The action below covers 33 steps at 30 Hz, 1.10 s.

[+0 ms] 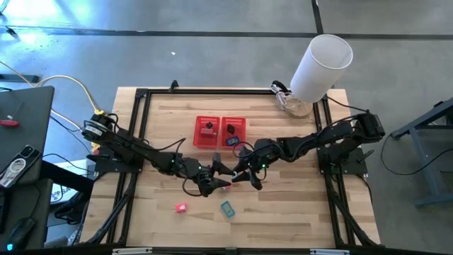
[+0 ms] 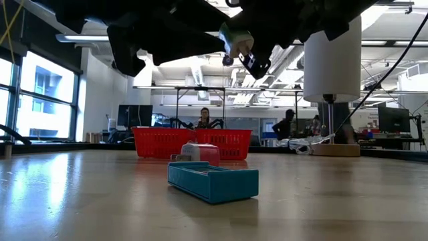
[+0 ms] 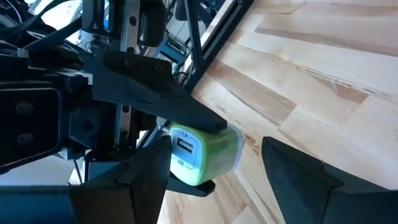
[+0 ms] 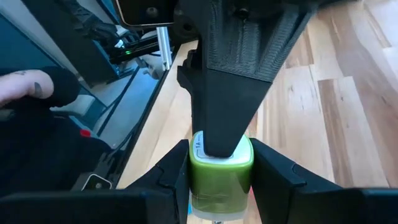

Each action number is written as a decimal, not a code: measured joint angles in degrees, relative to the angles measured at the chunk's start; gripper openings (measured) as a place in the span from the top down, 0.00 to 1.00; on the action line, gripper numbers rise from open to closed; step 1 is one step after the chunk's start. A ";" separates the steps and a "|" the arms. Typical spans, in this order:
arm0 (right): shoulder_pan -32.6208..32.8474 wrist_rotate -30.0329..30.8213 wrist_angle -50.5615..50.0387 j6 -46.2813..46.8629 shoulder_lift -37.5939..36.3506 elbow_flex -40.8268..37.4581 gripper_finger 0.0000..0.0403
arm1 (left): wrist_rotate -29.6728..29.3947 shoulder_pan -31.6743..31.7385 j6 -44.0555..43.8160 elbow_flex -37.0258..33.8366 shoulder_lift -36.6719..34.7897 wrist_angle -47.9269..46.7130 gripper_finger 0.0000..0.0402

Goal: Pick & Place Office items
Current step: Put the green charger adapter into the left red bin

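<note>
Mid-table, clear of the red mesh baskets [image 1: 219, 132], the right gripper [image 4: 219, 180] clamps a green USB charger [image 4: 221, 169] marked "1A"; the left gripper [image 3: 211, 180] stands open around it

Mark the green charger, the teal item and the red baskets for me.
green charger [image 4: 219, 167], right wrist view, its green side face.
teal item [image 2: 212, 181], low view, its long side.
red baskets [image 1: 207, 144], high view, their near rims.

Two red mesh baskets: one small dark item in each. Near the baskets on the table: one teal item [image 1: 227, 208], one red-pink item [image 1: 181, 207]. One green charger [image 4: 220, 167], one white cylinder [image 1: 322, 65].
</note>
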 joint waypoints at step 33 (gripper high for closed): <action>-2.05 -7.34 -5.21 -0.02 10.85 10.00 0.70 | 7.10 0.71 -9.00 0.12 2.84 -3.46 0.53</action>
